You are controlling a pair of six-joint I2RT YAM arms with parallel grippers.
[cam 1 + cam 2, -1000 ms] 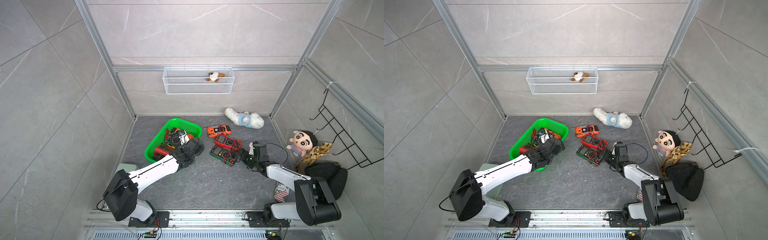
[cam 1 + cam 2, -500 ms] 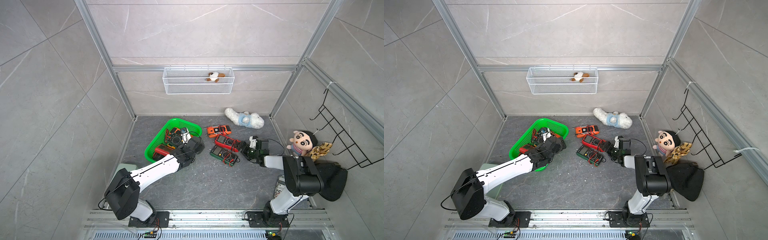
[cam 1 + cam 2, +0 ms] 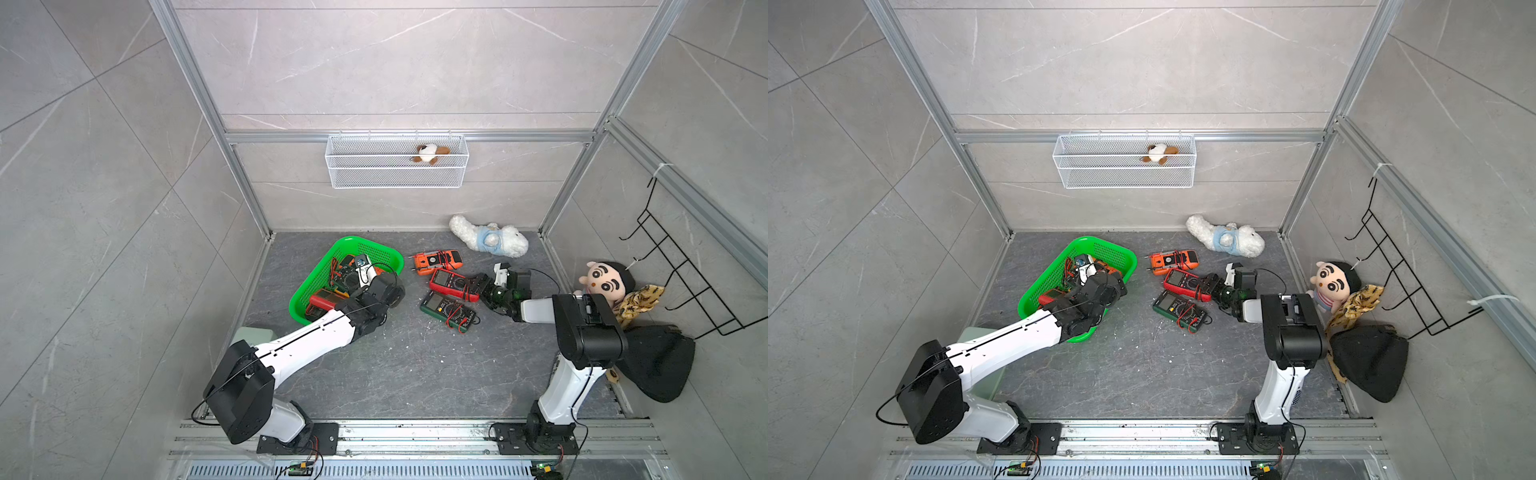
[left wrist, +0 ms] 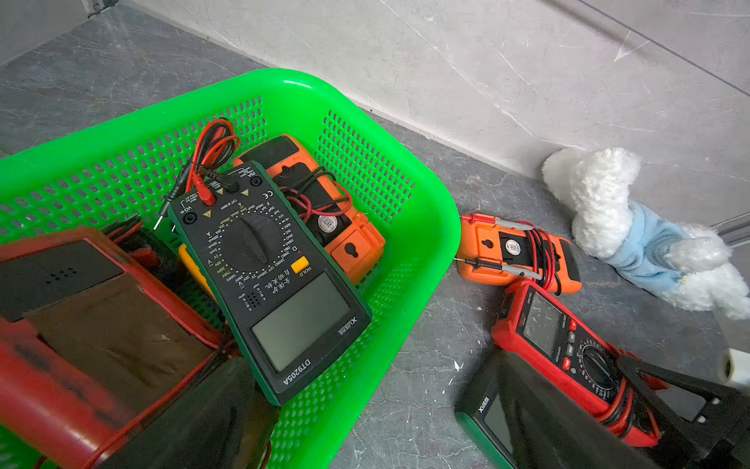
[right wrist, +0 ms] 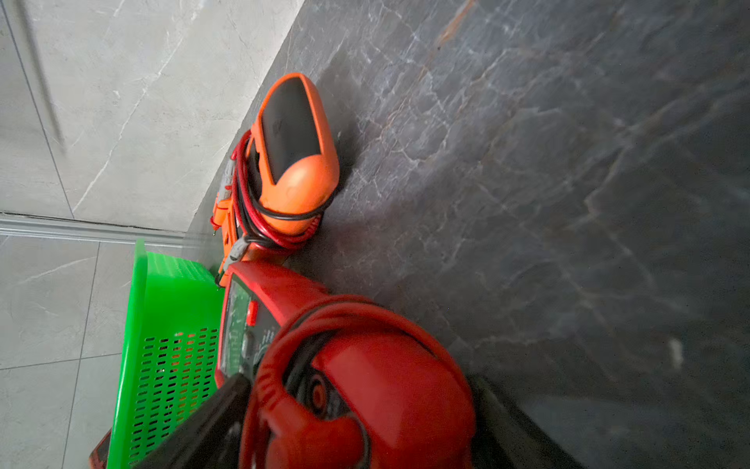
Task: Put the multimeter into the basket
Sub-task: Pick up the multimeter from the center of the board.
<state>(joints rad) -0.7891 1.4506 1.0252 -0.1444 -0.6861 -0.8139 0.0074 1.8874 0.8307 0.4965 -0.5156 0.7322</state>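
While the left gripper [image 3: 384, 286] hangs wide and empty at the rim of the basket [image 3: 357, 238], the red multimeter [image 3: 451, 284] lies beside it, lengthwise toward the nearer right gripper [image 3: 478, 286], whose jaws straddle its end; clamped or not, I cannot tell.

red multimeter [image 5: 377, 390] blurred up close, green multimeter [image 4: 483, 414] mostly hidden

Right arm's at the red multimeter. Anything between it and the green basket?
Bare floor lies between the red multimeter and the green basket. But the left gripper, open, hangs over the basket's rim on the side facing the meter, in the likely carry path. The orange multimeter lies just off that line, toward the back wall.
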